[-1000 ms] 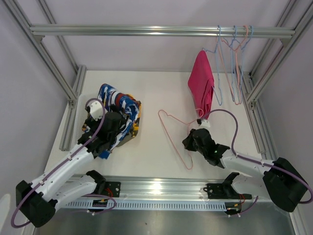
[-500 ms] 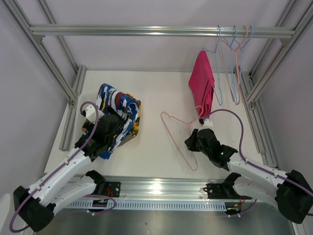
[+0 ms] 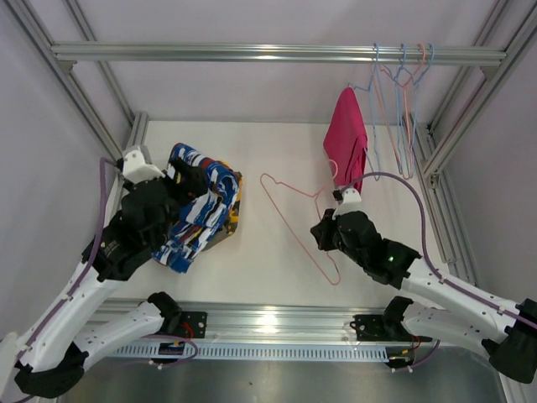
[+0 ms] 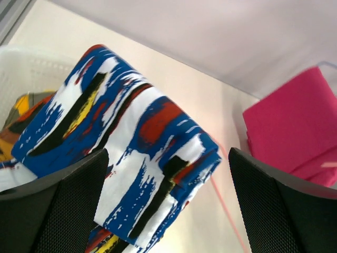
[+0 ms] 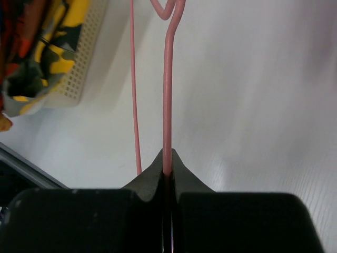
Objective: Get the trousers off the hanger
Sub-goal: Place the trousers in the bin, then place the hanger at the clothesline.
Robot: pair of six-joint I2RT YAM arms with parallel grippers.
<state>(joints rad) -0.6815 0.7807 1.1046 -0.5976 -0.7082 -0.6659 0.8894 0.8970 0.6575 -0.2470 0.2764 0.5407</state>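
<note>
Drawn back from the blue-red-white trousers [image 3: 197, 214], the left gripper [image 4: 168, 153] gapes wide over them, while well right of them the right gripper [image 5: 167, 171] pinches the pink hanger [image 5: 167, 105].

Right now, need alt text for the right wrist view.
The right gripper is shut on a pink wire hanger, pinching one strand that runs straight up the frame over the white table. In the upper left corner, yellow camouflage trousers lie at the rim of a white perforated basket.
</note>
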